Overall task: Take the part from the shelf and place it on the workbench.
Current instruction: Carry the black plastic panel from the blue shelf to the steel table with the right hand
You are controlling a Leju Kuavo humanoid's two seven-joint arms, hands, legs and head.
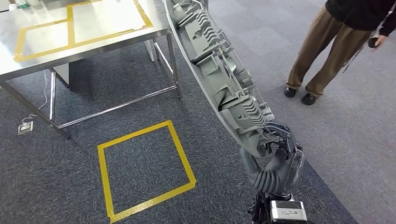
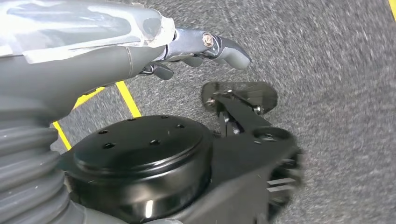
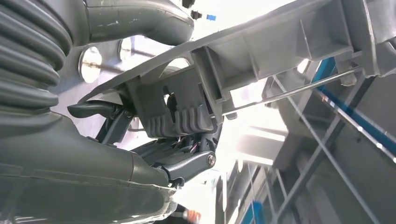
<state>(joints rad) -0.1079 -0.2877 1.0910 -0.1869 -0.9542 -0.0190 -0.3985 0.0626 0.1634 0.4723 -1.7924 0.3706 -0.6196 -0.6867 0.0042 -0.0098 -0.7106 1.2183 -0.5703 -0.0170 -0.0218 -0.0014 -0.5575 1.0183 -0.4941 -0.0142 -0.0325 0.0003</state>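
From the head view, my right hand grips the lower end of the long grey ribbed part — it rises tilted up and away from my fingers, its far end reaching over the corner of the steel workbench. A yellow taped square lies on the carpet well apart from my hand, and a person stands beyond it.

At my left wrist, my left hand hangs over carpet, fingers open, holding nothing.

At my right wrist, fingers clamp the part's ribbed underside — thumb above.
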